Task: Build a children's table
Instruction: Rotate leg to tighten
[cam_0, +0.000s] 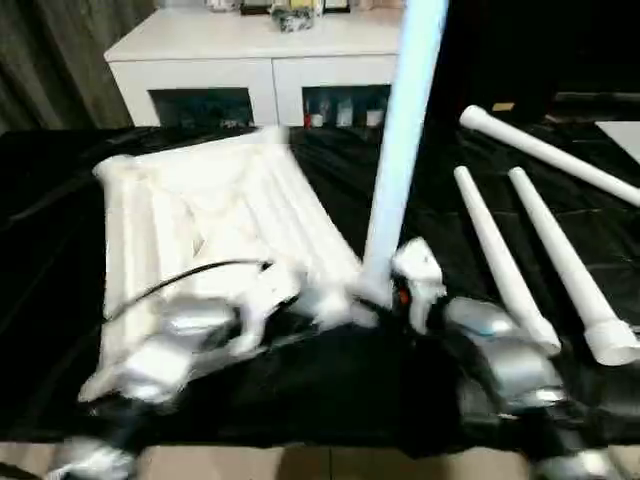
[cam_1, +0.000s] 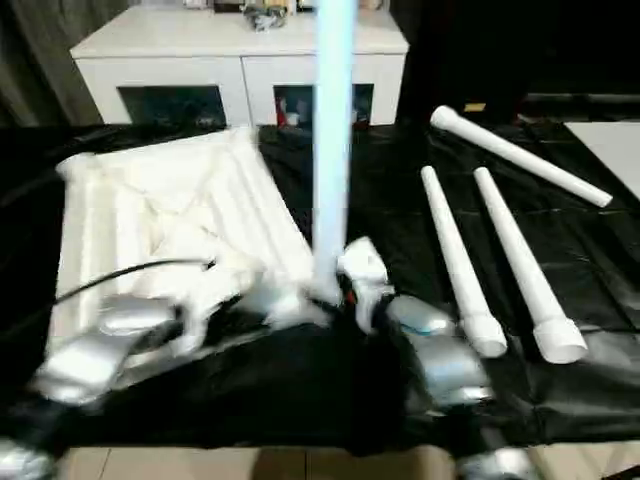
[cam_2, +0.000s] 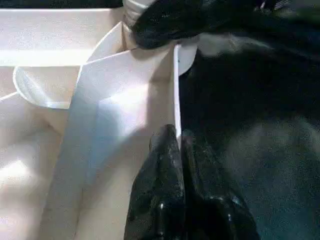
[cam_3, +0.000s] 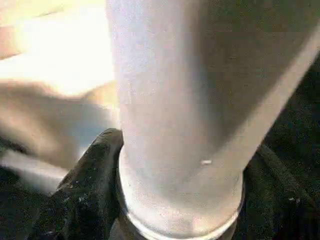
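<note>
The children's table top (cam_0: 200, 210) lies underside up on the black cloth, ribs and X brace showing. One white leg (cam_0: 400, 150) stands upright at its near right corner. My right gripper (cam_0: 385, 295) is shut around the base of that leg, with a black finger (cam_3: 95, 165) hugging each side of the tube (cam_3: 175, 100). My left gripper (cam_2: 177, 137) is shut on the top's thin rim (cam_2: 176, 90), just beside that corner. Three more legs lie loose on the right (cam_0: 500, 255), (cam_0: 570, 265), (cam_0: 550, 155).
A black cloth (cam_0: 350, 390) covers the work surface up to its near edge. Behind it stands a white cabinet (cam_0: 250, 50) with glass doors and small items on top. A black cable (cam_0: 190, 275) runs across my left forearm.
</note>
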